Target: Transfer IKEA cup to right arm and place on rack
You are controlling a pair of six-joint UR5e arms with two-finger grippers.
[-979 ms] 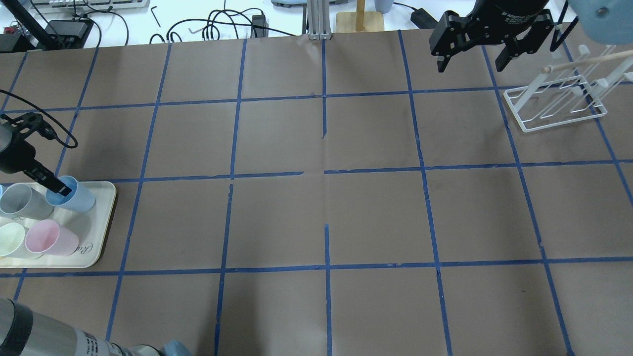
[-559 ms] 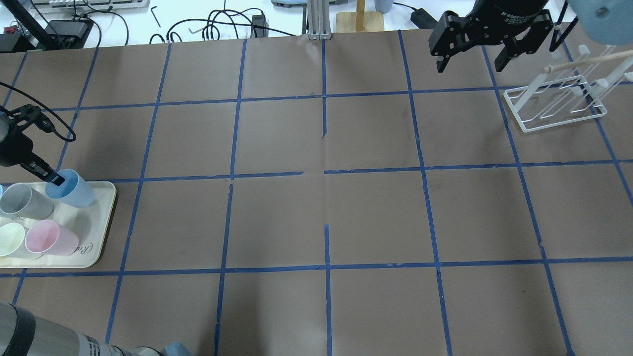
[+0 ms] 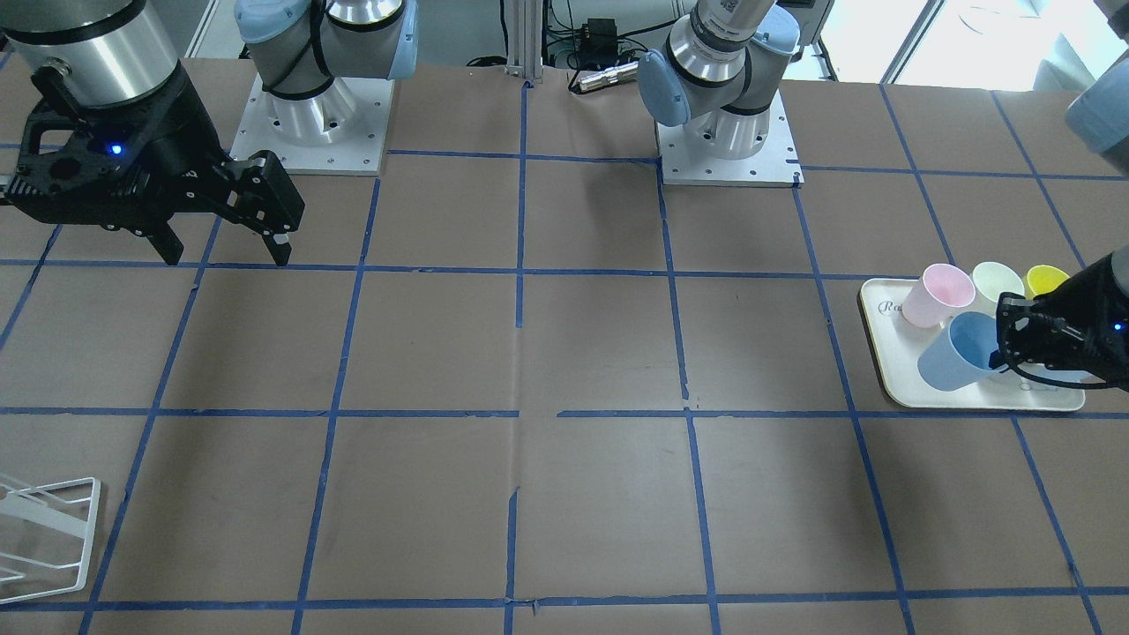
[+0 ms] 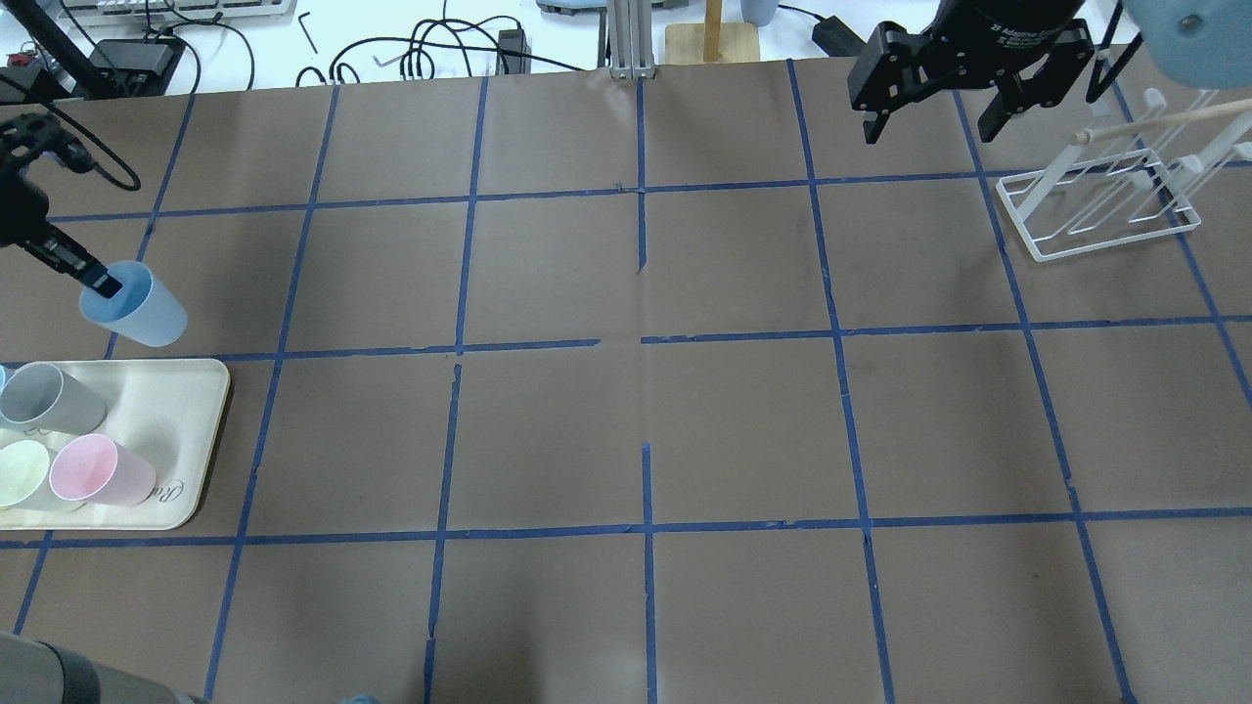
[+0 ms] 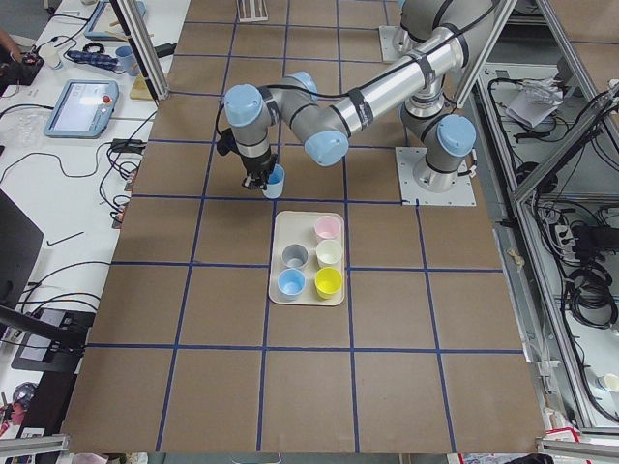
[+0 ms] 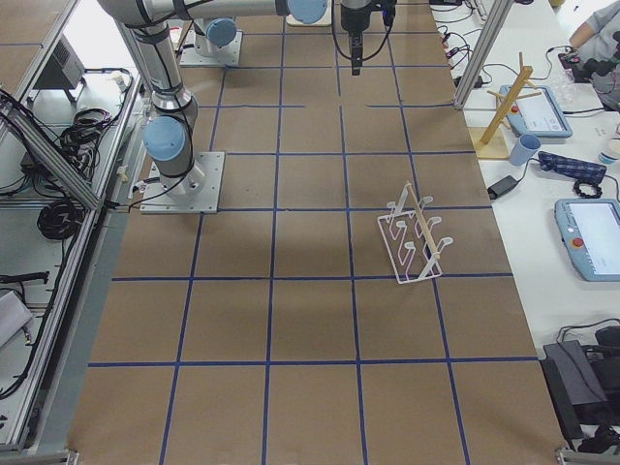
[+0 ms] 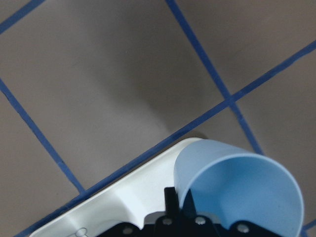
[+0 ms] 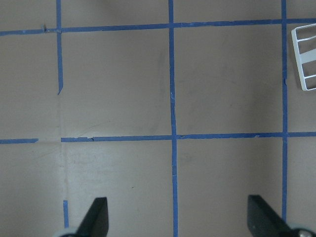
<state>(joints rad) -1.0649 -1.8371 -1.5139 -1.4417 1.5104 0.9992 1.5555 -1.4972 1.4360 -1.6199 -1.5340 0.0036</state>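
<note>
My left gripper (image 4: 101,285) is shut on the rim of the light blue IKEA cup (image 4: 139,308) and holds it in the air just beyond the far edge of the cream tray (image 4: 171,416). The cup also shows in the front view (image 3: 954,354) and in the left wrist view (image 7: 242,190). A second light blue cup (image 5: 290,283) stands on the tray. My right gripper (image 4: 929,125) is open and empty, hanging high at the far right, just left of the white wire rack (image 4: 1095,210). Its fingers (image 8: 98,217) stand wide apart.
A grey cup (image 4: 49,396), a pink cup (image 4: 98,471) and a pale green cup (image 4: 20,472) stand on the tray, and a yellow cup (image 3: 1045,280) shows from the front. A wooden dowel (image 4: 1159,121) lies across the rack. Cables and a wooden stand (image 4: 712,34) lie beyond the table's far edge.
My left gripper has lifted the light blue cup off the tray and carried it up and toward the table's far side. The right arm has not moved.
</note>
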